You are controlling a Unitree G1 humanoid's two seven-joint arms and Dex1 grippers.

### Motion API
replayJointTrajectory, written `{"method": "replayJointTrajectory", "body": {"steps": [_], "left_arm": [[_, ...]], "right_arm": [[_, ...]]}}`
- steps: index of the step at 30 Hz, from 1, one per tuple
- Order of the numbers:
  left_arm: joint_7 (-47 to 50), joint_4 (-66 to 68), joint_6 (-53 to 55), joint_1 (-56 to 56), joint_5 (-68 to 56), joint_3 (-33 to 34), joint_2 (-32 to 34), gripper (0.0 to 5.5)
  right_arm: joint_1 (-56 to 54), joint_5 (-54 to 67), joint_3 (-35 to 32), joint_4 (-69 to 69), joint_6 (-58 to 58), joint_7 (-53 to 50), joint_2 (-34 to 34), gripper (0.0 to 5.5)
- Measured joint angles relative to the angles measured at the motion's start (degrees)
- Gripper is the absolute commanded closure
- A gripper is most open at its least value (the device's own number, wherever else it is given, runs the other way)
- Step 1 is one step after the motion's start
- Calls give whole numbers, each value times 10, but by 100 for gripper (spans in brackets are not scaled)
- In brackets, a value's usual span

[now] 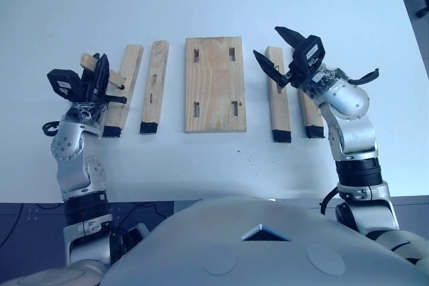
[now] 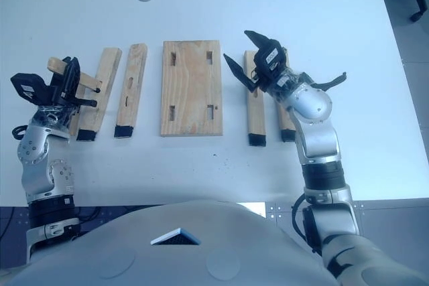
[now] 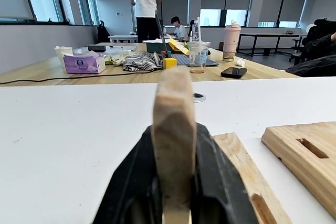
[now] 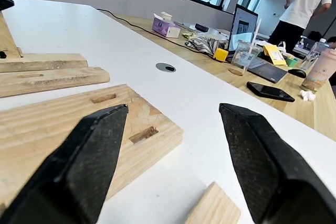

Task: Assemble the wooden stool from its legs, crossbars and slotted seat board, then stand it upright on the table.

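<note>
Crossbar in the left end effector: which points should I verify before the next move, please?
1. Left end effector shut on crossbar: ok.
2. Right end effector open and holding nothing: ok.
3. Seat board lying flat, four slots showing: ok.
4. Legs lying flat, two on each side of the board: ok.
5. Crossbar end lined up with a leg slot: cannot tell.

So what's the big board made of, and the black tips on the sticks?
The board looks like bare, unpainted wood: pale, with grain lines showing. The black tips on the sticks look matte, maybe rubber or paint; I can't tell which. The short stick held by the left tool is the same pale wood.
</note>
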Motion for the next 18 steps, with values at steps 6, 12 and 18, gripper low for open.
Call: {"method": "replayJointTrajectory", "body": {"steps": [6, 12, 18], "left_arm": [[-12, -53, 65, 44, 7, -1, 28, 420], [-33, -92, 160, 40, 2, 0, 86, 321], [-20, -97, 272, 57, 15, -6, 109, 237]], "right_arm": [[23, -6, 4, -14, 0, -17, 3, 229], [35, -12, 14, -18, -13, -33, 3, 229], [34, -20, 16, -14, -16, -36, 2, 229]]}}
